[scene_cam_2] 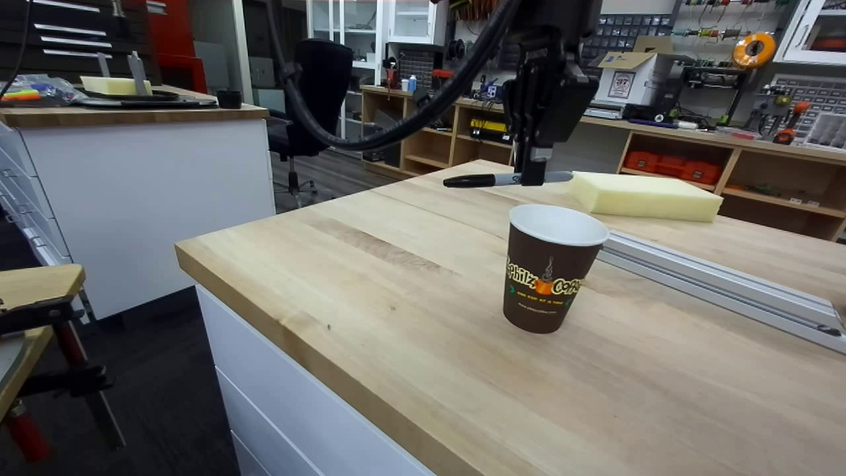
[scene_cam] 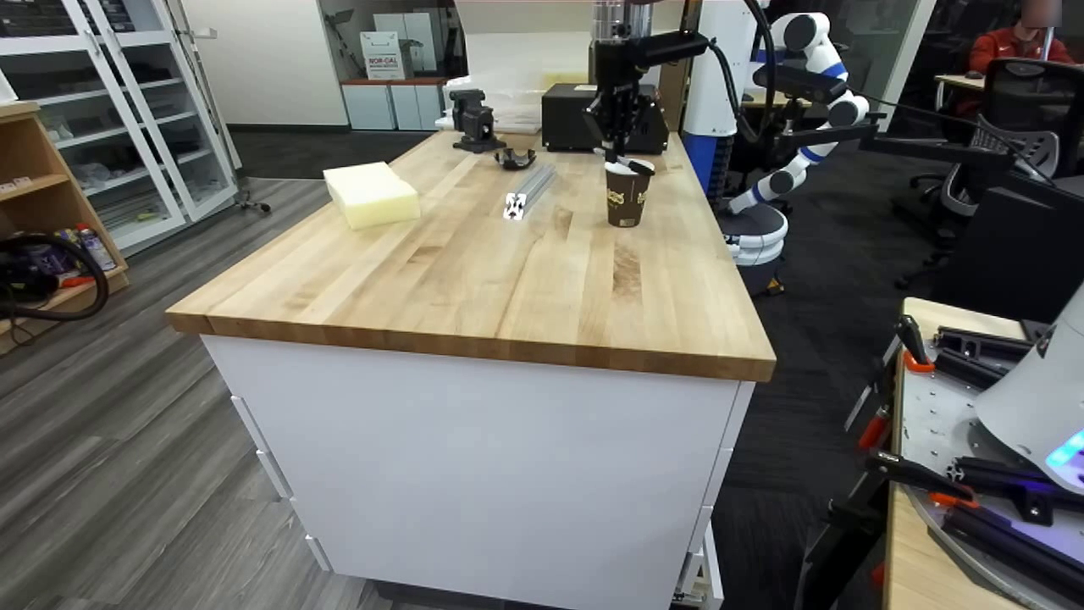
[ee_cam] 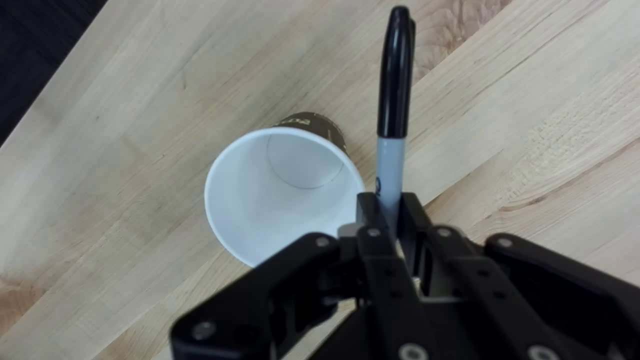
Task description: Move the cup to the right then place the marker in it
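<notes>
Marker (ee_cam: 393, 122) hangs roughly level, higher than the cup (scene_cam_2: 554, 268) and near its mouth, pinched in my gripper (ee_cam: 390, 202). That crosswise grip suits lifting, I'd judge; the cup stands upright to receive it (dropped flat, it could bridge the rim).

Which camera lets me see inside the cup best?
The wrist view: it looks down into the cup, showing its white inside right to the round bottom, though the gripper covers a bit of the cup. In both exterior views you see its brown outside but only some white inside near the top, not the inside bottom.
</notes>
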